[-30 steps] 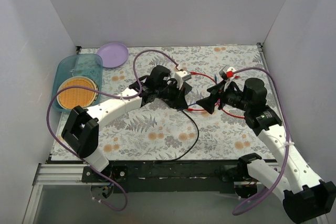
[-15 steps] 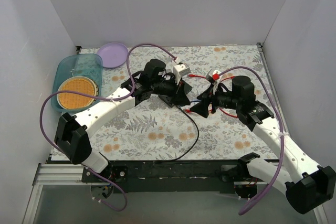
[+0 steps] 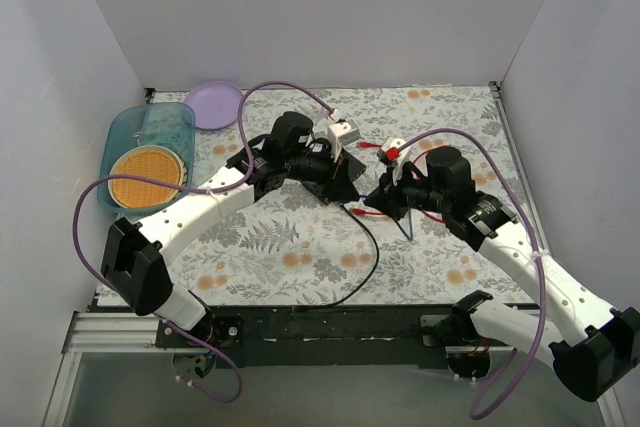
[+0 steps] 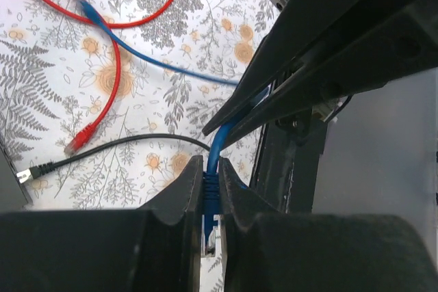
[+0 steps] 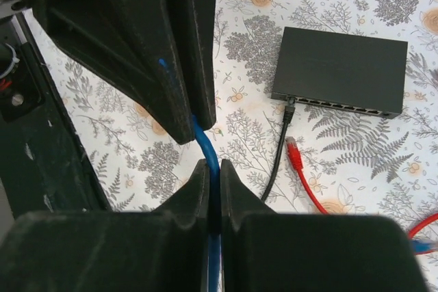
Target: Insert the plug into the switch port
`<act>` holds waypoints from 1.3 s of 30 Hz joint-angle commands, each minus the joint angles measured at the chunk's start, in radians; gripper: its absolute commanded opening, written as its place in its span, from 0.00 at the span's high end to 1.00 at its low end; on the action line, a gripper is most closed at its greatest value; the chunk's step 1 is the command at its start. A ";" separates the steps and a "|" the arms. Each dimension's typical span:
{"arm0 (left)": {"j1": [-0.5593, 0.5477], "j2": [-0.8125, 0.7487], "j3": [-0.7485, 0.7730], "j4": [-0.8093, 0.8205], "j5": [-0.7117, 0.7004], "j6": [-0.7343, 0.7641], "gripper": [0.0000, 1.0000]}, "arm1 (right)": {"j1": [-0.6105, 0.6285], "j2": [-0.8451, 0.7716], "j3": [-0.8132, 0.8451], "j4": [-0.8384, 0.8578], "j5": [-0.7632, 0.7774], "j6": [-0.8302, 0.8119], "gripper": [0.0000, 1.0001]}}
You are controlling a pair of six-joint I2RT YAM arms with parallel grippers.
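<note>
The plug, blue with a clear tip, is pinched between the jaws of my left gripper, which is shut on it. Its blue cable runs a short way from there into my right gripper, shut on the cable just behind the plug. Both grippers meet nose to nose above mid-table, left gripper and right gripper. The switch is a flat black box lying beyond them, ports facing the right wrist camera. In the top view the left arm hides it.
A black cable's plug sits at the switch's port row. A loose red plug on a red cable lies beside it. At the far left stand a teal bin, an orange disc and a purple plate.
My right gripper has swung left to the left gripper and closed on the blue cable. The left gripper stayed shut on the plug and shifted slightly.
</note>
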 commanded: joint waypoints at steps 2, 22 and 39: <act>-0.003 -0.098 0.034 0.015 0.033 0.000 1.00 | 0.010 0.021 0.064 -0.030 0.040 -0.007 0.99; 0.122 -0.172 -0.027 0.235 -0.086 -0.473 0.09 | 0.016 -0.220 0.024 0.018 0.198 -0.035 0.99; 0.139 -0.043 0.005 0.358 0.157 -0.655 0.45 | 0.082 -0.206 0.058 -0.002 0.285 -0.056 0.99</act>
